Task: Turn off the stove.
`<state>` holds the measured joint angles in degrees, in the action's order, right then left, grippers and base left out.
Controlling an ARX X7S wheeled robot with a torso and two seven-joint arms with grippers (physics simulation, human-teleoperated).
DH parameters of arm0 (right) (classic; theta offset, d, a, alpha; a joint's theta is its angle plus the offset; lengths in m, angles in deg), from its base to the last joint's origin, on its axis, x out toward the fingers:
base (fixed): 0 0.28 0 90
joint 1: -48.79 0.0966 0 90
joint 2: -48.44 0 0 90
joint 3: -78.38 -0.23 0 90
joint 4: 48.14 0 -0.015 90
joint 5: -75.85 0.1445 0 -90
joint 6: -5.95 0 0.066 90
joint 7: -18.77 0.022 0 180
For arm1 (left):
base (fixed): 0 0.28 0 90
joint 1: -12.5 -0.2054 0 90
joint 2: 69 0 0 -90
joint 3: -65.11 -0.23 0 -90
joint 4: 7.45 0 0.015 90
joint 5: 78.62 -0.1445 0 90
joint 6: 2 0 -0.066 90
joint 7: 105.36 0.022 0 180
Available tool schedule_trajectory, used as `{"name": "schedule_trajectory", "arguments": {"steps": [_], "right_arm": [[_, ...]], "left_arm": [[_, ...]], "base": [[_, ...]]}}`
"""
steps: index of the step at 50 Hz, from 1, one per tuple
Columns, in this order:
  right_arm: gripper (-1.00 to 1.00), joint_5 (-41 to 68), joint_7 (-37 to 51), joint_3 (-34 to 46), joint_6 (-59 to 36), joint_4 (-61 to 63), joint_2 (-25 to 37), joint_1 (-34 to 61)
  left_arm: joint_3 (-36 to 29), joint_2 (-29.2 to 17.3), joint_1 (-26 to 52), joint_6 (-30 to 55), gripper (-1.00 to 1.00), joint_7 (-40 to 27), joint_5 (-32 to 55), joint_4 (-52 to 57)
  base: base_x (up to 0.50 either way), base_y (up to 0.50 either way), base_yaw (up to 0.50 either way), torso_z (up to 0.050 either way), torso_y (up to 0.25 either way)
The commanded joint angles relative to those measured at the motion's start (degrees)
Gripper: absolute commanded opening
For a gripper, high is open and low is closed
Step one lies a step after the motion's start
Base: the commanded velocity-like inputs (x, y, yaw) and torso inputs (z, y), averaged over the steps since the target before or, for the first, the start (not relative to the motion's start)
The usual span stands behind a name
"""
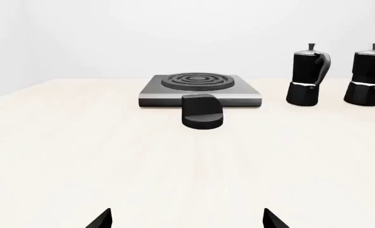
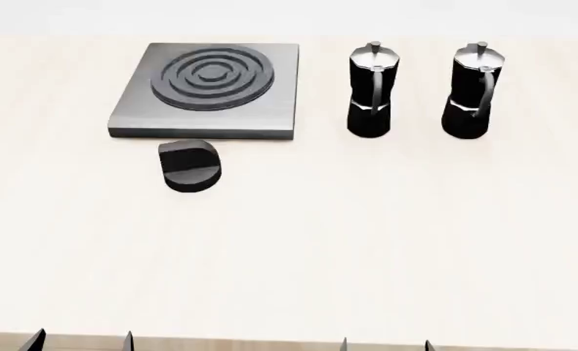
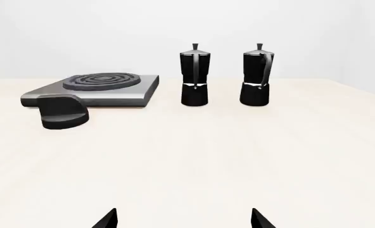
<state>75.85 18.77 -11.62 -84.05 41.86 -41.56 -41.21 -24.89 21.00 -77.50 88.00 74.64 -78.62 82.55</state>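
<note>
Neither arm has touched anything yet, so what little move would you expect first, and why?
Probably the left claw reaching forward toward the black knob in front of the stove: that knob sits on the left side, and both claws wait open at the table's near edge.

Not much of the robot in shot, only fingertips. Left gripper (image 2: 82, 340) and right gripper (image 2: 385, 344) just poke in at the bottom edge of the head view, both with jaws spread wide and nothing between them. Each wrist cam shows two dark fingertips (image 1: 100, 219) well apart.
</note>
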Motion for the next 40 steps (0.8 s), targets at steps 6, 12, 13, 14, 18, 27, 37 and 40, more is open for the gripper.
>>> {"name": "schedule_trajectory", "arguments": {"steps": [6,12,13,14,18,27,37,40], "right_arm": [[1.0,1.7,2.5,2.4,-0.4,-0.1,1.9,0.1],[1.0,2.6,4.8,2.7,-3.8,-0.4,2.1,0.9],[1.0,3.0,5.2,2.6,-5.4,-0.3,2.0,1.2],[1.0,2.7,6.8,2.5,-8.7,0.1,1.8,1.7],[1.0,1.8,8.3,3.9,-18.6,-0.3,2.5,3.5],[1.0,18.7,2.8,-5.4,-26.2,-4.0,0.8,6.6],[1.0,-0.3,8.9,6.6,-3.2,-0.1,4.6,0.6],[1.0,0.3,8.9,6.8,-2.9,0.1,4.7,0.5]], "left_arm": [[-2.2,-1.9,0.0,0.1,1.0,-2.2,2.0,0.1],[-3.1,-2.7,0.1,0.0,1.0,-3.1,2.8,-0.1],[-3.3,-2.8,0.1,0.0,1.0,-3.2,2.9,-0.1],[-3.4,-2.9,0.1,0.0,1.0,-3.3,3.0,-0.1],[-3.9,-3.3,0.1,0.0,1.0,-3.9,3.2,-0.2],[-0.4,-3.1,2.4,9.9,1.0,-1.9,15.9,-1.2],[-5.8,-4.8,0.5,0.4,1.0,-7.4,3.9,-0.8],[-5.7,-5.0,0.8,0.7,1.0,-7.5,4.4,-1.2]], "base": [[0.0,0.0,0.0,0.0,0.0],[0.0,0.0,0.0,0.0,0.0],[0.0,0.0,0.0,0.0,0.0],[0.0,0.0,0.0,0.0,0.0],[0.0,0.0,0.0,0.0,0.0],[0.0,0.0,0.0,0.0,0.0],[0.0,0.0,0.0,0.0,0.0],[0.0,0.0,0.0,0.0,0.0]]}}
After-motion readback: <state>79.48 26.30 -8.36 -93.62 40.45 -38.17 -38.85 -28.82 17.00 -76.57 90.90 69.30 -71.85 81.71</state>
